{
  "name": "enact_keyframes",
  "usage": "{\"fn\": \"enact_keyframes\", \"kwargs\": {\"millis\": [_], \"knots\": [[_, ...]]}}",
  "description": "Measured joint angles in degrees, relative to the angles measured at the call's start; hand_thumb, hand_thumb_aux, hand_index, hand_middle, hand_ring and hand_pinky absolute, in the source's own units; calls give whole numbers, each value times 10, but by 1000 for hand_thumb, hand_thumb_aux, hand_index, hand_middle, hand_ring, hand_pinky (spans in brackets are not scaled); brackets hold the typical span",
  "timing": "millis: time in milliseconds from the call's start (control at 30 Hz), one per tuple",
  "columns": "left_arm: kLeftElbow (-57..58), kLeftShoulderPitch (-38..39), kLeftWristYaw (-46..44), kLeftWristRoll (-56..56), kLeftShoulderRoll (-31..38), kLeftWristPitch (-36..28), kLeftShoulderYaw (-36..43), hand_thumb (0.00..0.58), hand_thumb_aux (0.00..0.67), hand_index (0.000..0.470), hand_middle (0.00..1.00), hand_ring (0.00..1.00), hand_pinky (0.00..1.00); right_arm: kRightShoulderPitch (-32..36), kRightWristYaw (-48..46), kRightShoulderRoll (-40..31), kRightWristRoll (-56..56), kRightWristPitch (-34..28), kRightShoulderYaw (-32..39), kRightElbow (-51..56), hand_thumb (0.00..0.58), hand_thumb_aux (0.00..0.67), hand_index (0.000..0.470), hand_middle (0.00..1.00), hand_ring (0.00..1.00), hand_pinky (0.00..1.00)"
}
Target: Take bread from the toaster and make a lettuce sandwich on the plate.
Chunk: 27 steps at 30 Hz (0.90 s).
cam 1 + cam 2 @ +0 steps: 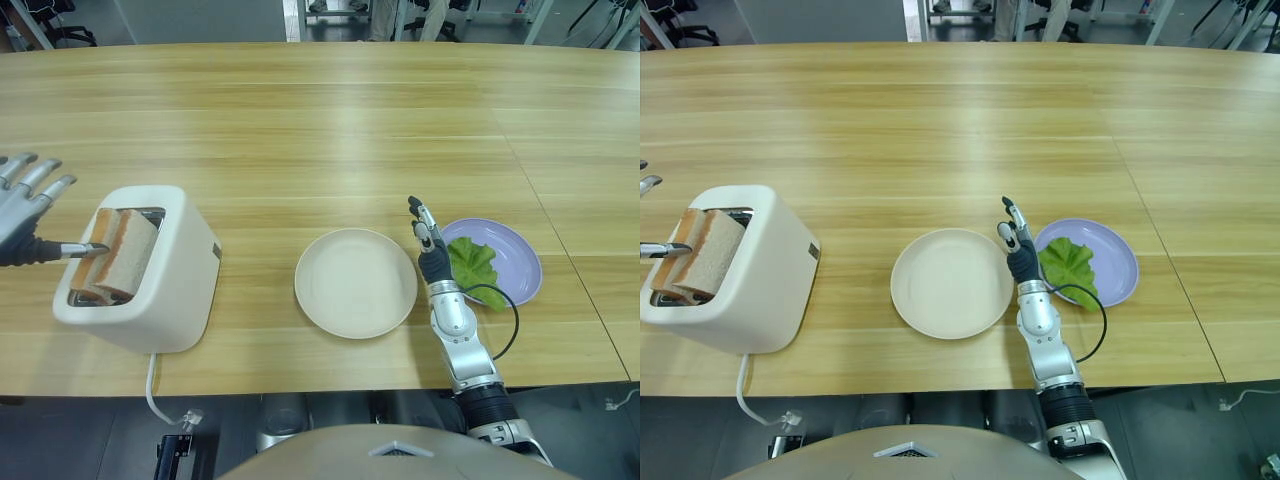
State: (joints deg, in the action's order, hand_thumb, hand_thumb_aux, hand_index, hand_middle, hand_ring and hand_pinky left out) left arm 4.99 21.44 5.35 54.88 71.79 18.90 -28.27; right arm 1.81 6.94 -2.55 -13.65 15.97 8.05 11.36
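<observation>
A white toaster stands at the left with two bread slices sticking up out of its slots. My left hand hovers just left of the toaster, fingers spread, with a fingertip touching the nearer slice's top edge. An empty cream plate lies in the middle. To its right a purple plate holds a green lettuce leaf. My right hand stands edge-on between the two plates, fingers straight and pointing away, holding nothing.
The toaster's cord hangs over the table's front edge. The wooden table stretches far back, with chairs beyond it.
</observation>
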Motion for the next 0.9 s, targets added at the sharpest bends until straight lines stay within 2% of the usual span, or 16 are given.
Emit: {"fn": "enact_keyframes", "kwargs": {"millis": [367, 700, 900], "knots": [[-38, 16, -48, -10, -11, -3, 20, 0, 0, 0, 0, 0, 0, 0, 0, 1, 9, -1, 0, 0, 0, 0, 0, 0, 0, 0], [-121, 61, -162, -32, -51, -53, -24, 0, 0, 0, 0, 0, 0, 1, 2, 1, 10, 0, 0, 1, 0, 0, 0, 0, 0, 0], [-155, 58, -217, -53, -98, -103, -39, 0, 0, 0, 0, 0, 0, 1, 3, 0, 9, 2, 0, 3, 0, 0, 0, 0, 0, 0]]}}
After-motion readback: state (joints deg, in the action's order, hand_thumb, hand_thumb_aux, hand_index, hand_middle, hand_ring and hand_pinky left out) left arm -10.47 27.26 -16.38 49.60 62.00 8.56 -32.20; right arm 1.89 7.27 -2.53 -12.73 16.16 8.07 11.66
